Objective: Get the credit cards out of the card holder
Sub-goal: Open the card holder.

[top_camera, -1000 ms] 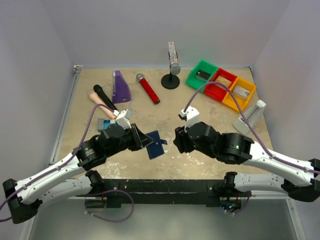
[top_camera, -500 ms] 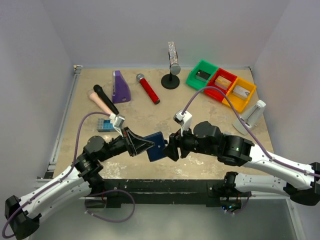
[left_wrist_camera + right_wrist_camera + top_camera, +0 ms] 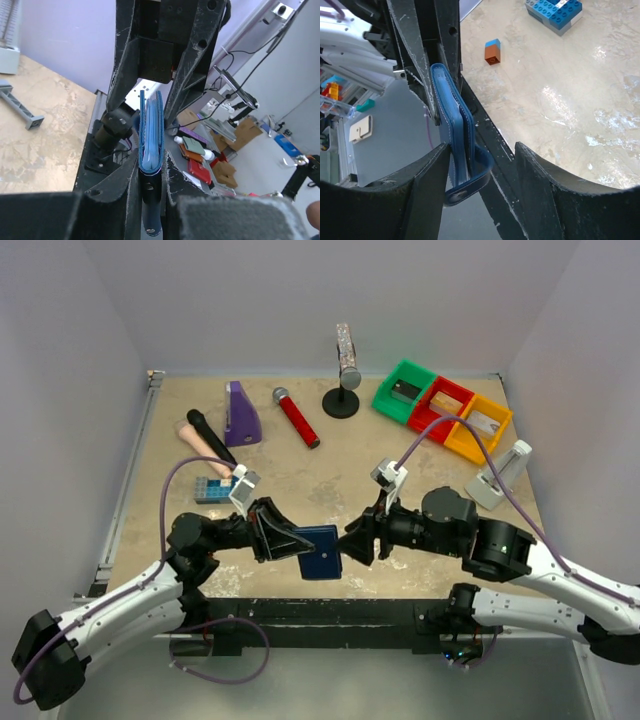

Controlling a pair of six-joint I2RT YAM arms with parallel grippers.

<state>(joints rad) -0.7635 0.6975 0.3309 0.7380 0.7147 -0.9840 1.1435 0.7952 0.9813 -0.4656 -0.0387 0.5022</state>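
The card holder (image 3: 321, 552), dark navy and folded shut, hangs over the table's near edge, with my left gripper (image 3: 296, 545) shut on it. In the left wrist view the card holder (image 3: 151, 125) stands edge-on between the left gripper (image 3: 151, 167) fingers, with pale layers between its covers. I cannot tell whether those layers are the credit cards. My right gripper (image 3: 352, 542) is open at the holder's right end. In the right wrist view the card holder (image 3: 451, 135) and its snap tab (image 3: 470, 181) lie inside the right gripper (image 3: 482, 167), close to one finger and well apart from the other.
A studded blue brick block (image 3: 212, 488) lies behind the left arm, and a small orange-and-blue brick (image 3: 492, 52) sits nearby. Farther back are a purple piece (image 3: 241, 412), a red microphone (image 3: 297, 417), a black stand (image 3: 343, 390) and green, red and yellow bins (image 3: 442, 410). A grey stand (image 3: 497, 478) is at the right.
My left gripper has carried the card holder toward the near edge and turned it. The right gripper followed, opened wider and now has its fingers around the holder's end.
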